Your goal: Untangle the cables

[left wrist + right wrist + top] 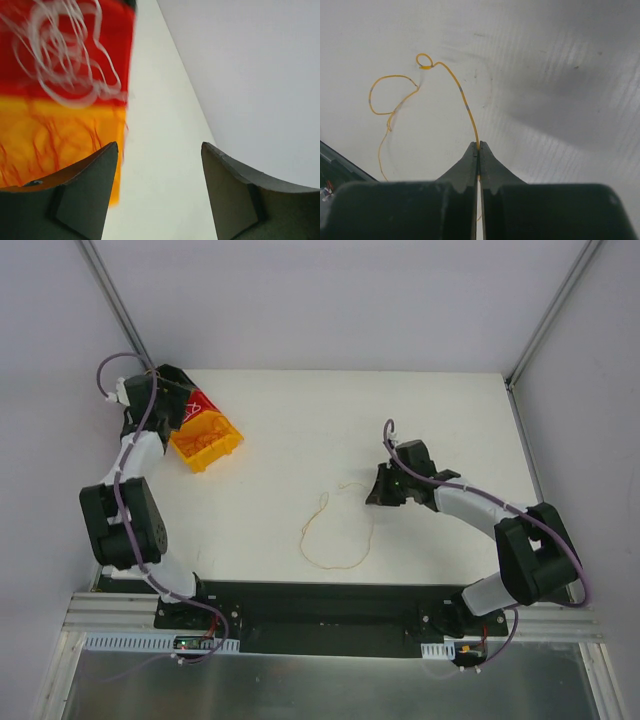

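A thin yellow cable point(338, 567) lies in a wide loop on the white table point(300, 410). One end rises to my right gripper point(378, 487). In the right wrist view that gripper point(478, 146) is shut on the yellow cable point(455, 82), which curls away into small loops at the upper left. My left gripper point(180, 392) hovers at the far left, over a red bin point(202, 403). In the left wrist view it point(160, 150) is open with nothing between its fingers point(90, 190). White cables point(65, 75) lie in the red bin point(117, 45) and orange strands point(50, 145) in the bin beside it.
A yellow-orange bin point(207, 440) sits against the red one at the table's far left. White walls point(330, 300) enclose the back and sides. A dark base rail point(320, 605) runs along the near edge.
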